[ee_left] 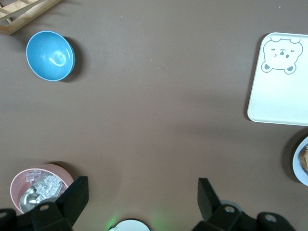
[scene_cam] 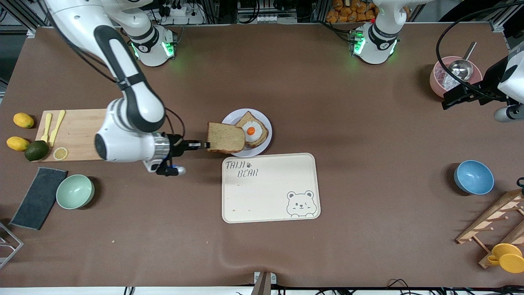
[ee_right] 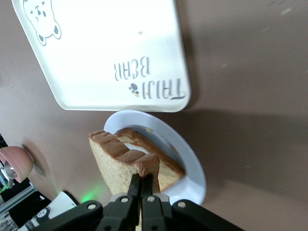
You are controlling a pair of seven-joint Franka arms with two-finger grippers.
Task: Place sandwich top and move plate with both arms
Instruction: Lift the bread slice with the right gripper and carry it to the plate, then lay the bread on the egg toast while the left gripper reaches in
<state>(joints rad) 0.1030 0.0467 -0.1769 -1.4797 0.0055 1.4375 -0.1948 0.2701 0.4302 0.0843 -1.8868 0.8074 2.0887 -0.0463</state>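
Jaws of our right gripper (scene_cam: pixel 203 144) pinch the sandwich top (scene_cam: pixel 225 138) by its crust over the plate (scene_cam: pixel 262 148), just short of the egg slice (scene_cam: pixel 253 130), while our left gripper (ee_left: pixel 139 195) waits, gaping empty.

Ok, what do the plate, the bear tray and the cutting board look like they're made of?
The plate looks like glazed ceramic or melamine: smooth, white-lavender, faint sheen. The bear tray seems to be matte cream plastic with a printed drawing and a molded rim. The cutting board looks like unfinished light wood, with visible grain.
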